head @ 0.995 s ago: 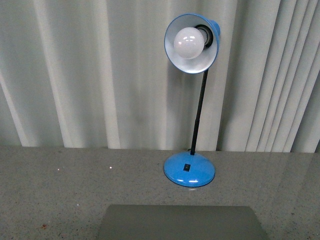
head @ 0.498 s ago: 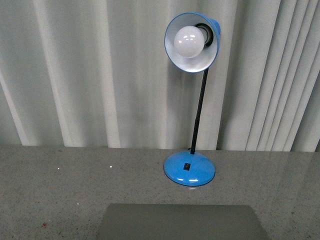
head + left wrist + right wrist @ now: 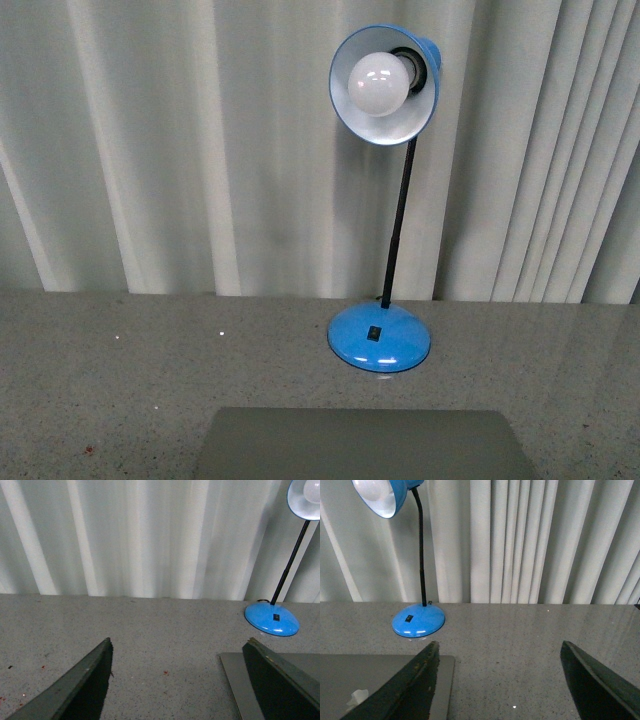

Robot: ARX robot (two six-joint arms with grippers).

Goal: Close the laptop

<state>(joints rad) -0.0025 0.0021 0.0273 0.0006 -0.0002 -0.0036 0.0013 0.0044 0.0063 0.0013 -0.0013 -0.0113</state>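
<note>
Both claws, left (image 3: 177, 680) and right (image 3: 500, 685), agape and empty above the shut laptop (image 3: 365, 445), long axis crosswise.

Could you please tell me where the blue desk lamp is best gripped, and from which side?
Probably its thin black stem, low above the base, coming from the robot's side. The stem is slim and nearly upright, so open jaws could close around it; the domed base and the shade look too wide.
</note>
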